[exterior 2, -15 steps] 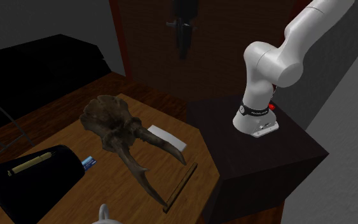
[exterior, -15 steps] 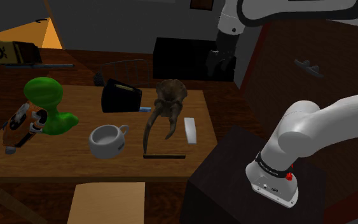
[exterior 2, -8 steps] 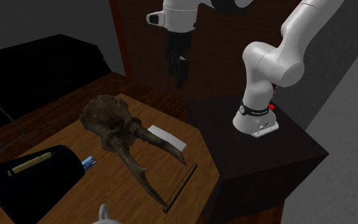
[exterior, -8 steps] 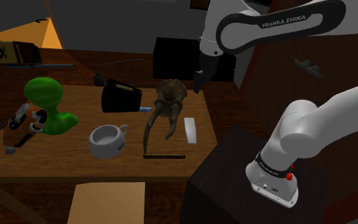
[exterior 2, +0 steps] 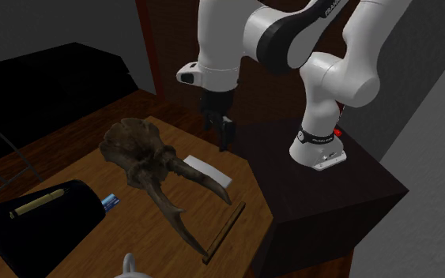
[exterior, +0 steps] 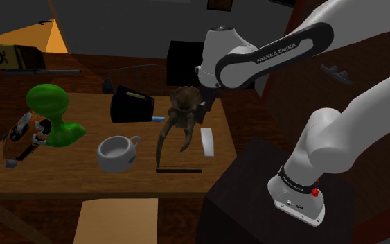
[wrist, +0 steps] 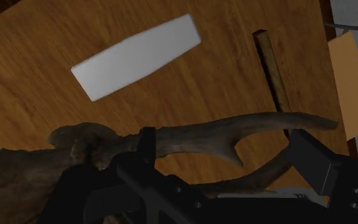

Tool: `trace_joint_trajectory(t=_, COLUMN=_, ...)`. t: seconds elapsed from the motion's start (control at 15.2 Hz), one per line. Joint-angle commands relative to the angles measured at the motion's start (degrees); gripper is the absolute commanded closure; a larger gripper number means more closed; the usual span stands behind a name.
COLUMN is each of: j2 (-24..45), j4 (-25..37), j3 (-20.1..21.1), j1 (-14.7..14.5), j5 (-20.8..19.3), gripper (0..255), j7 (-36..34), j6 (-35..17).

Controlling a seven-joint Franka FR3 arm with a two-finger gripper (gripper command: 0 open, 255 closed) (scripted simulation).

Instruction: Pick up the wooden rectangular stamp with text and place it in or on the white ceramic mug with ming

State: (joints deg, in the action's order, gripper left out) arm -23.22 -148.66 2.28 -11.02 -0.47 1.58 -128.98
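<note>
The stamp shows as a thin wooden stick, lying flat near the table's front edge. A white mug (exterior: 117,152) stands upright nearer the table's middle, across a brown tusked skull (exterior: 183,111) from a plain white block; its rim just shows (exterior 2: 130,267). My black gripper (exterior: 204,111) (exterior 2: 224,134) (wrist: 228,153) hangs open above the skull's side, pointing down, a short way above and behind the block. Nothing sits between its fingers (wrist: 311,159).
The skull (exterior 2: 145,154) (wrist: 171,143) reaches its tusks toward the stamp. A black pouch (exterior: 131,104), a green figure (exterior: 51,111) and an orange toy (exterior: 23,135) stand further along the table (exterior: 82,173). The dark stand (exterior: 255,187) borders the block's side.
The arm has swung down and toward the table, bringing the gripper from high over the floor beyond the table to just above the skull and block.
</note>
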Motion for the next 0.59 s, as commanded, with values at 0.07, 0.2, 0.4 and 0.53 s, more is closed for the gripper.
trace_joint_trajectory(t=0.07, j2=5.1, j4=-0.65, j3=1.06, j1=-1.75, j5=0.19, gripper=0, j7=1.78, j6=-5.54)
trace_joint_trajectory(t=0.2, j2=8.68, j4=-0.72, j3=1.86, j1=-2.83, j5=0.19, gripper=0, j7=2.79, j6=-9.0)
trace_joint_trajectory(t=0.4, j2=14.28, j4=-0.46, j3=3.15, j1=-4.32, j5=-0.12, gripper=0, j7=4.12, j6=-14.03)
trace_joint_trajectory(t=0.53, j2=18.14, j4=-0.04, j3=4.03, j1=-5.22, j5=-0.64, gripper=0, j7=4.81, j6=-17.26)
